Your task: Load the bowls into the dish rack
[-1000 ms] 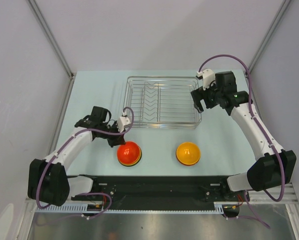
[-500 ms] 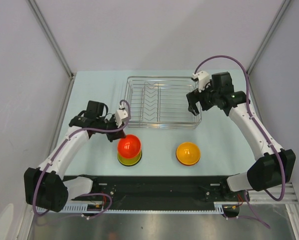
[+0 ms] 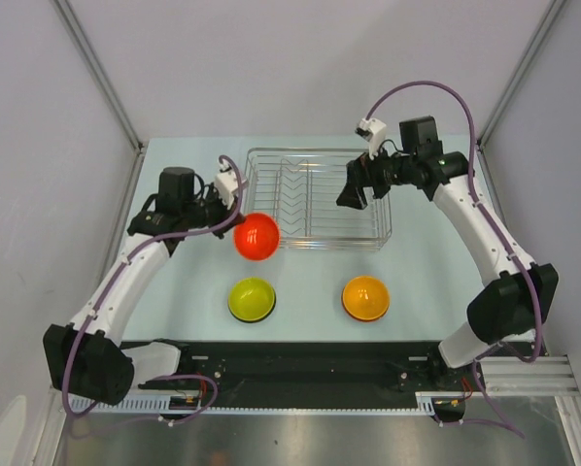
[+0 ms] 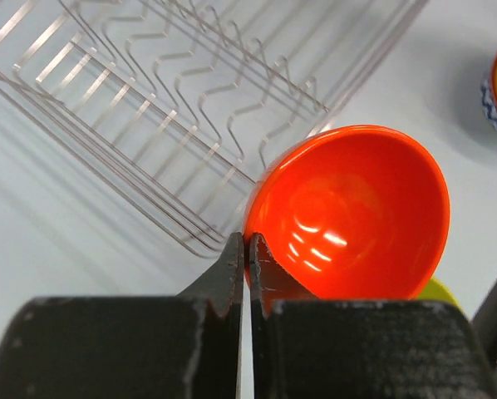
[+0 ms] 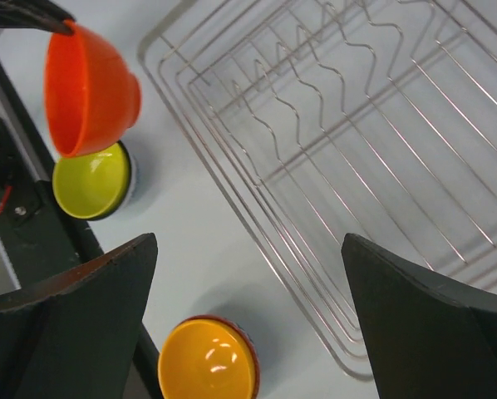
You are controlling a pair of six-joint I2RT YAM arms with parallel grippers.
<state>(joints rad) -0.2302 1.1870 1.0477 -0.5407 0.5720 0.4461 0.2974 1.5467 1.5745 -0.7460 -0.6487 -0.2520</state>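
My left gripper is shut on the rim of a red bowl and holds it tilted above the table, at the front left corner of the silver wire dish rack. In the left wrist view the fingertips pinch the red bowl's rim, with the rack beyond. A yellow-green bowl and an orange bowl sit on the table in front of the rack. My right gripper is open and empty above the rack's right part. No bowl lies in the rack.
The right wrist view shows the rack, the red bowl, the yellow-green bowl and the orange bowl. A black rail runs along the table's near edge. Grey walls stand on three sides.
My left gripper lifted the red bowl off the yellow-green bowl and carried it back toward the rack's front left corner. My right gripper moved left, over the rack.
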